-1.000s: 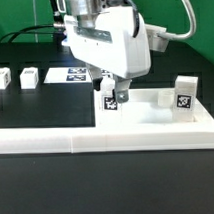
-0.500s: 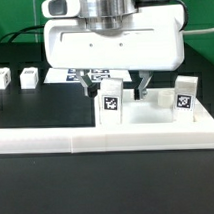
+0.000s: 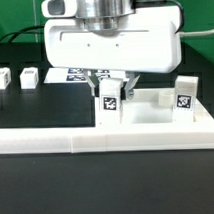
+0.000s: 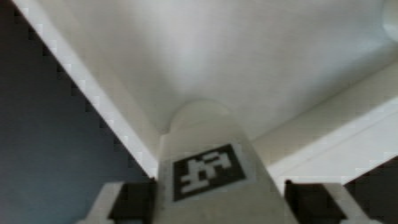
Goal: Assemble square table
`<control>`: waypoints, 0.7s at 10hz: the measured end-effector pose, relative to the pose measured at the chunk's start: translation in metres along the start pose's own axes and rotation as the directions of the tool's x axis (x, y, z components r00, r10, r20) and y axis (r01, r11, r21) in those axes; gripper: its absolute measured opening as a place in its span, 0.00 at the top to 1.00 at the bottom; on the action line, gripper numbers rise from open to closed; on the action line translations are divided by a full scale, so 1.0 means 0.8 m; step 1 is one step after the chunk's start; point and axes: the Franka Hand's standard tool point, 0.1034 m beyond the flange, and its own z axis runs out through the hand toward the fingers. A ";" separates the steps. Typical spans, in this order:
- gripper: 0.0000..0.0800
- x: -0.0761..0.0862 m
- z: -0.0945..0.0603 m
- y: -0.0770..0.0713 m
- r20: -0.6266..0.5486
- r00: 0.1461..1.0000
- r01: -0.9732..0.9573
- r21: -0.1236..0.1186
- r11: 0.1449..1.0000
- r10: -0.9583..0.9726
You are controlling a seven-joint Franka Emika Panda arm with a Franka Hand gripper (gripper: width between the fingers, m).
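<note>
Layout, exterior view. The slab (image 3: 155,115) lies on the bench (image 3: 45,102), behind the long low wall (image 3: 106,143). One leg (image 3: 111,105) stands on the slab between the fingers of the pincer (image 3: 111,91), and the wrist view shows them against the leg at each side. A second leg (image 3: 185,96) stands on the slab at the exterior view's right. A third leg (image 3: 30,76) and a fourth leg (image 3: 2,79) rest on the bench at the left. The marker board (image 3: 66,74) lies behind the slab.

No readable text; only black-white tags (image 3: 111,105) on the white legs (image 3: 112,88)
</note>
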 end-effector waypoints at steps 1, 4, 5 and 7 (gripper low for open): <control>0.58 0.000 0.000 0.000 -0.001 1.000 -0.018 -0.003 1.000 0.018; 0.58 -0.001 0.000 -0.002 -0.010 0.994 -0.105 -0.028 0.994 0.105; 0.58 -0.001 0.000 -0.001 -0.012 0.994 -0.113 -0.029 0.993 0.113; 0.57 -0.002 0.000 0.002 -0.014 0.995 -0.103 -0.034 0.994 0.102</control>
